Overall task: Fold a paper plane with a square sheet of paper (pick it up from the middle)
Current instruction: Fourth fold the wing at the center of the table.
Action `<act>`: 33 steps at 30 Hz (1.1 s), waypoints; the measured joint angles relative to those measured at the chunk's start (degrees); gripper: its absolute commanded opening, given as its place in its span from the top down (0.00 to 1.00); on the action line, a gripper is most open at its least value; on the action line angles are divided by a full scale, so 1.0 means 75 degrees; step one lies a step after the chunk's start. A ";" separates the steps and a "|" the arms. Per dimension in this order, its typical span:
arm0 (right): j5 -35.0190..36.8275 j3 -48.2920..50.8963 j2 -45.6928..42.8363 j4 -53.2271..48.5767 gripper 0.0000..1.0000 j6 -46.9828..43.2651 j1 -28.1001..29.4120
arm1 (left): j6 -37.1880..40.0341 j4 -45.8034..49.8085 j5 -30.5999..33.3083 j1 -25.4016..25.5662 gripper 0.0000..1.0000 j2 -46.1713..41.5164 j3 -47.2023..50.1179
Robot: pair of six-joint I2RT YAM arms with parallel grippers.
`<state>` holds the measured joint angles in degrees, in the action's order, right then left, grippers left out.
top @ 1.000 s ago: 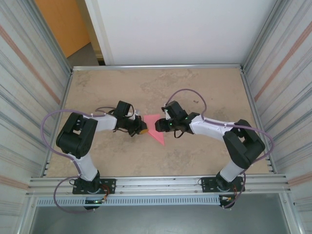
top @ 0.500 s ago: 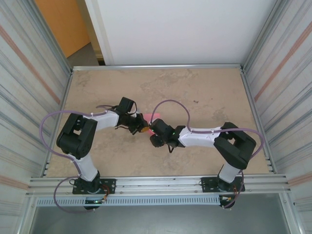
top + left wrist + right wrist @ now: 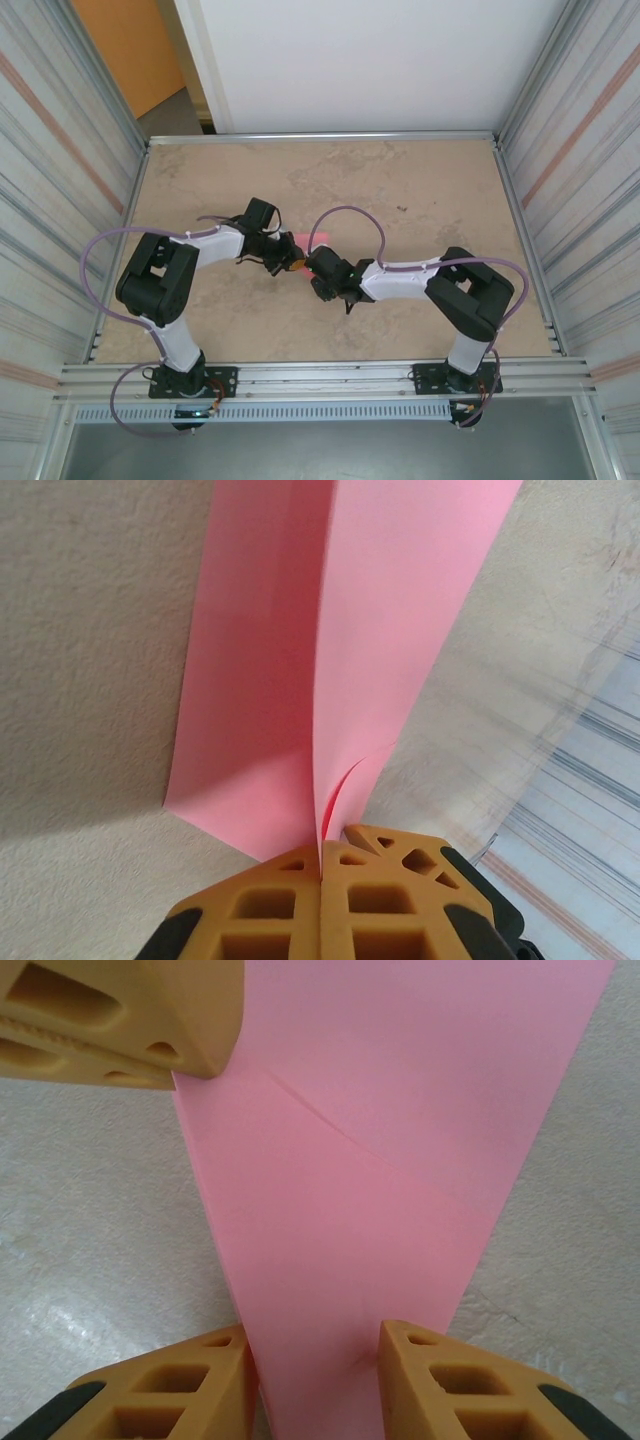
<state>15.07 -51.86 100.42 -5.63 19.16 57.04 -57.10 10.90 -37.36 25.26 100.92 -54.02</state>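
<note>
Paper (image 3: pixel 380 1210) is showing plain pink. Fingers (image 3: pixel 270 910) are showing orange, black backing. Table (image 3: pixel 80 630) under them is looking mottled beige. Arms (image 3: pixel 400 280) showing white, cables (image 3: pixel 350 208) purple.

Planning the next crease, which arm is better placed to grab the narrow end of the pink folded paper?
Right. The right gripper, open, straddles the pink folded paper's narrow end; the left gripper is shut on another edge.

Seen from above, the pink paper (image 3: pixel 302 241) is mostly hidden under the two arms' jaws.
</note>
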 measured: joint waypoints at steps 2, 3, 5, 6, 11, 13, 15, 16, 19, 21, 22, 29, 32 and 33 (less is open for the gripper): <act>0.0026 -0.0023 0.0017 0.0009 0.65 -0.0026 0.0000 | -0.0003 0.0000 -0.0003 0.0000 0.95 0.0000 0.0000; 0.0032 -0.0032 0.0017 0.0009 0.65 -0.0029 0.0000 | -0.0003 0.0003 -0.0003 0.0003 0.95 0.0000 0.0000; 0.0050 -0.0067 0.0026 0.0009 0.66 -0.0029 0.0000 | -0.0023 0.0003 0.0000 0.0015 0.95 0.0000 0.0000; 0.0052 -0.0087 0.0029 0.0009 0.66 -0.0029 0.0000 | -0.0026 0.0003 -0.0003 0.0026 0.95 0.0000 0.0000; 0.0105 -0.0131 0.0047 0.0032 0.68 -0.0029 0.0000 | -0.0029 0.0003 0.0000 0.0058 0.95 0.0000 0.0000; 0.0117 -0.0137 0.0067 0.0041 0.69 -0.0029 0.0000 | -0.0029 0.0003 0.0000 0.0058 0.95 0.0000 0.0000; 0.0166 -0.0143 0.0073 0.0058 0.70 -0.0026 0.0000 | -0.0029 0.0000 0.0003 0.0058 0.95 0.0000 0.0000; 0.0169 -0.0143 0.0082 0.0058 0.71 -0.0026 0.0000 | -0.0029 0.0000 0.0003 0.0058 0.95 0.0000 0.0000; 0.0195 -0.0146 0.0102 0.0061 0.73 -0.0026 0.0000 | -0.0032 0.0003 0.0003 0.0058 0.94 0.0000 0.0000; 0.0198 -0.0146 0.0108 0.0061 0.76 -0.0023 0.0000 | -0.0032 0.0003 0.0003 0.0058 0.94 0.0000 0.0000; 0.0198 -0.0146 0.0111 0.0061 0.77 -0.0026 0.0000 | -0.0032 0.0003 0.0003 0.0058 0.93 0.0000 0.0000; 0.0140 -0.0143 0.0111 0.0099 0.86 -0.0041 -0.0006 | -0.0102 0.0140 0.0000 -0.0012 0.77 -0.0187 0.0000; -0.0105 -0.0099 0.0108 0.0265 0.92 -0.0041 -0.0058 | -0.0108 0.0187 0.0023 -0.0224 0.71 -0.0431 0.0003; -0.0207 -0.0058 0.0108 0.0329 0.93 -0.0035 -0.0093 | -0.0102 0.0195 0.0035 -0.0312 0.69 -0.0510 0.0003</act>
<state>13.52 -52.29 101.23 -3.16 18.90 56.34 -57.87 12.36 -37.10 22.92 97.10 -54.00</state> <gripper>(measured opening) 0.090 0.281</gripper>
